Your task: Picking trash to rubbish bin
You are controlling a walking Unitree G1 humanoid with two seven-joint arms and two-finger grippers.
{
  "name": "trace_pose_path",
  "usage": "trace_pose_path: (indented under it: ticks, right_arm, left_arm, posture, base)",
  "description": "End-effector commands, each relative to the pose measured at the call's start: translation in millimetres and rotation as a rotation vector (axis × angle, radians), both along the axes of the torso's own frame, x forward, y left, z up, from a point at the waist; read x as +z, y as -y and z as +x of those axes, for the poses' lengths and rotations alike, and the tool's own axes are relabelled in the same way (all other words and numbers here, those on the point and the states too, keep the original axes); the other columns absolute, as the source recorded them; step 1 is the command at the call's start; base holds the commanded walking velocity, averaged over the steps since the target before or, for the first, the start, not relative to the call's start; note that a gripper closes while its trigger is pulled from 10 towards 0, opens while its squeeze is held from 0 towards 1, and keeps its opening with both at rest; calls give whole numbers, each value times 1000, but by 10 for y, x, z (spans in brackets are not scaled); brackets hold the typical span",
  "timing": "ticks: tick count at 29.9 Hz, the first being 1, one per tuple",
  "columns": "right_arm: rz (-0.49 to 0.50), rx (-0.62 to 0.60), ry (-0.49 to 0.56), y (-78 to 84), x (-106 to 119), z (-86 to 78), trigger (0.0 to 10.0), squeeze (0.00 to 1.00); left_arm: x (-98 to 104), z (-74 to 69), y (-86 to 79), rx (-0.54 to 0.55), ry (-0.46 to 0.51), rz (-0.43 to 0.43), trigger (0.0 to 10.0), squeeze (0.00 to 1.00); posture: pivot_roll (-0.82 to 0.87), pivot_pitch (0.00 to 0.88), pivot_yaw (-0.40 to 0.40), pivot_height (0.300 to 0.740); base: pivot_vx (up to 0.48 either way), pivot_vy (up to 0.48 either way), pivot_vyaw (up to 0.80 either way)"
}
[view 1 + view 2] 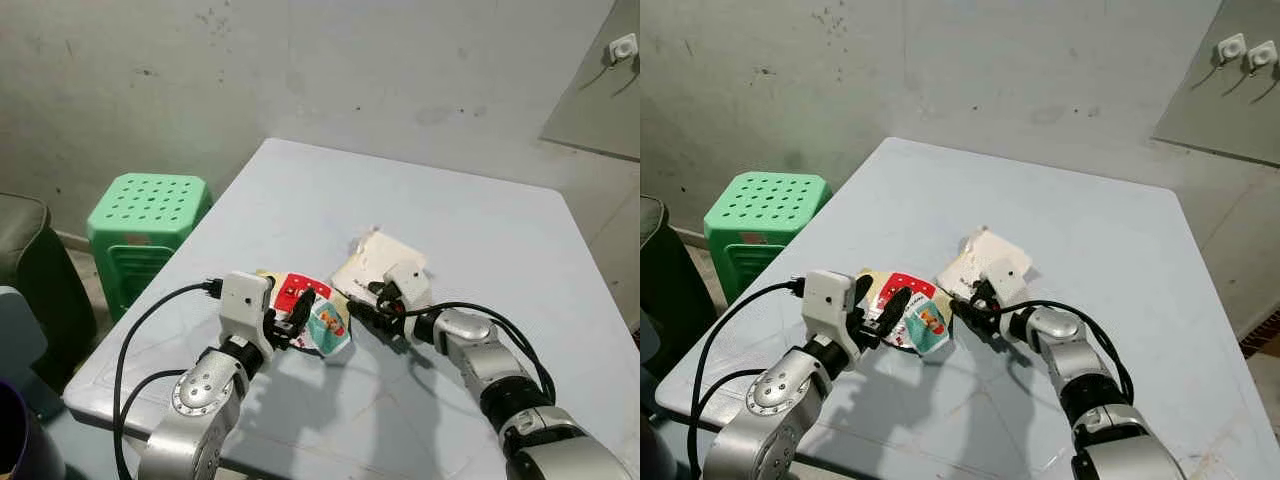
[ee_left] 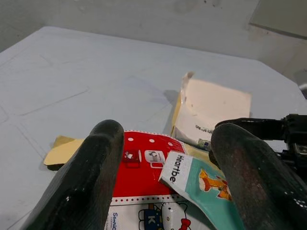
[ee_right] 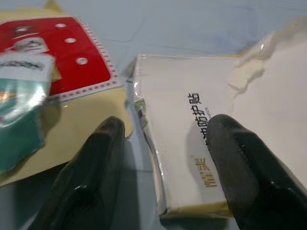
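Left claw (image 1: pixel 300 318) spread over red wrapper (image 1: pixel 292 291), right claw (image 1: pixel 367 303) straddling white packet (image 1: pixel 376 256)

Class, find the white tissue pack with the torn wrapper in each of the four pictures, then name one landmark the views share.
Left eye view: white tissue pack mid-table, just beyond the right gripper.
Right eye view: centre of the table, same spot.
Left wrist view: upper right, beyond the red packet.
Right wrist view: close up, one finger over it.
Shared landmark: the red packet.
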State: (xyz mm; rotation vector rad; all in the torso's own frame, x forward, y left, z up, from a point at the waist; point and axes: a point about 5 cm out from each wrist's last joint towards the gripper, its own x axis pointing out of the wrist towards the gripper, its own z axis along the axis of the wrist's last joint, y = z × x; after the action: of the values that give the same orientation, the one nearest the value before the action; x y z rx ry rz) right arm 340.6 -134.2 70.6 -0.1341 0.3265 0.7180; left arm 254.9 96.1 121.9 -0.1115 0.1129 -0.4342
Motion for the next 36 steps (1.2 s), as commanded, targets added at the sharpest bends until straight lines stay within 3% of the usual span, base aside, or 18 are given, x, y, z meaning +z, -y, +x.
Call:
trace_pose_path:
  ticks: [1,2,25,31,36]
  right_arm:
    - [2,-39,7,35,29,40,2275,0]
    - [-2,-45,5,38,22,40,0,0]
    - [24,-46,-43,128,0,29,0,0]
    - [76,-6,-72,130,17,17,0,0]
    - [188,28,-78,169,83,12,0,0]
  left_arm:
    - [65,-1,33,-13,20,-6,10000,0]
    - [70,4,33,-12,20,-7,10000,0]
    - [85,41,41,-5,18,-22,10000,0]
    - [93,54,42,-4,22,-23,10000,0]
    - [99,70,44,-6,27,-23,10000,0]
  posture:
    - [63,0,-90,740]
    - [62,0,-90,740]
    - [52,0,-87,740]
    - [51,0,-85,740]
    - [49,0,-83,740]
  base:
    - [0,0,0]
    - [0,0,0]
    - [0,0,0]
    - [0,0,0]
    - [0,0,0]
